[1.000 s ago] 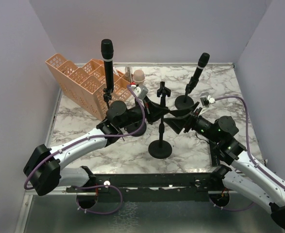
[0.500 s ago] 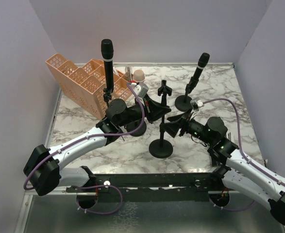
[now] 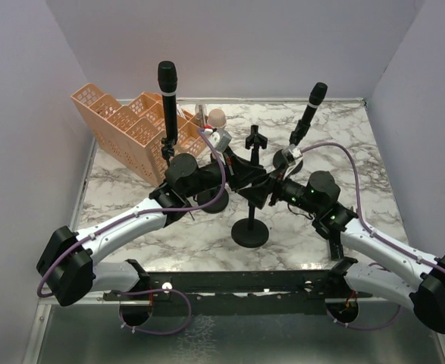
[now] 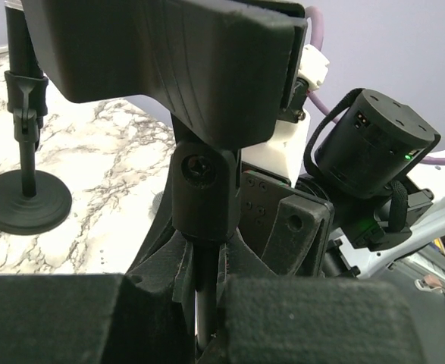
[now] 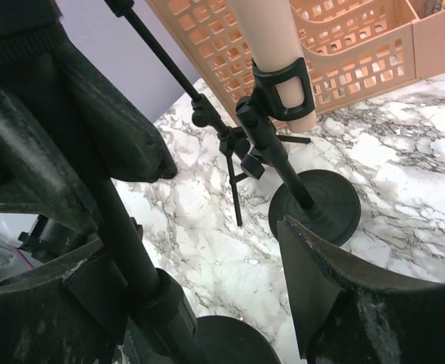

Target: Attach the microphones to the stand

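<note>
Looking from the top, three microphones are done: the left black microphone point(image 3: 167, 87), the right black microphone point(image 3: 311, 102) and the pink microphone point(image 3: 217, 117) each sit in a clip. The middle stand point(image 3: 250, 231) has an empty clip point(image 3: 256, 141), so one job is left. I count four stands, three microphones and one orange basket point(image 3: 116, 121) on the bench point(image 3: 393, 144); I cannot find the fourth microphone. From the left wrist, the left fingers point(image 4: 70, 318) are pressed together on the middle stand's thin pole. From the right wrist, the right fingers point(image 5: 343, 303) are spread wide, one each side of that pole, with the pink microphone behind
</note>
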`<state>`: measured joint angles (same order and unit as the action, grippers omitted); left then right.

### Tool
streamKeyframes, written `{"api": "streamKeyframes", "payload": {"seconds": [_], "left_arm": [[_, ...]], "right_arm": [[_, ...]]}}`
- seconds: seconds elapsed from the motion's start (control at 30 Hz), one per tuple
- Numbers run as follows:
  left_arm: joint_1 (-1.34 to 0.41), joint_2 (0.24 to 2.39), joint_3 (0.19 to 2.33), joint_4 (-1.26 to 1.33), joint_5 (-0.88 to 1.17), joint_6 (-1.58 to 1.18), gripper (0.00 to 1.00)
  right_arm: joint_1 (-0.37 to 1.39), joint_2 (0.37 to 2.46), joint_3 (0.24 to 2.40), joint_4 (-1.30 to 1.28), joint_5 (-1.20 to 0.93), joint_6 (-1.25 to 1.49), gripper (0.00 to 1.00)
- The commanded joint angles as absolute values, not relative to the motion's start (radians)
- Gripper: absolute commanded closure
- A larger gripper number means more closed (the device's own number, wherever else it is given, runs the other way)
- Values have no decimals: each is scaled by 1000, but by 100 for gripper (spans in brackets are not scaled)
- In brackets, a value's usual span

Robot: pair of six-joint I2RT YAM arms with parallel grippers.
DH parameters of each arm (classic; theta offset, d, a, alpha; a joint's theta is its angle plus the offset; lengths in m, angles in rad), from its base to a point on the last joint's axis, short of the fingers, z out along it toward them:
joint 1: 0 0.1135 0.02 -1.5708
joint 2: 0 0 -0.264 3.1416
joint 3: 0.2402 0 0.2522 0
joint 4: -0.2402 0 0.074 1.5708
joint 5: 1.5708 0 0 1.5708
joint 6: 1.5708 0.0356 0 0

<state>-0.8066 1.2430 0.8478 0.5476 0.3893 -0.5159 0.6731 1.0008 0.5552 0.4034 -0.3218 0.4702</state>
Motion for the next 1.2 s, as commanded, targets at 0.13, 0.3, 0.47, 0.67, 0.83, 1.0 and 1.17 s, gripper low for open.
{"api": "streamKeyframes", "payload": {"seconds": [0.13,0.3,0.47,0.67,0.83,1.0,1.17], "left_arm": [[-819,1213,891,630,420,-557,100],[-820,1220,903,630,447,-570,100],[-820,1218,909,630,464,-578,100],[-819,1216,909,630,469,-590,100],[-821,1212,903,632,463,-597,100],[-821,1208,898,632,459,-600,100],[-822,1209,893,632,456,-595,100]], "right_arm": [[665,798,523,349,-304,523,26],[664,692,437,270,-202,527,26],[665,706,424,259,-206,505,28],[664,821,461,293,-206,466,32],[664,923,501,346,-201,456,33],[664,994,543,384,-222,473,33],[664,997,548,401,-297,502,33]]}}
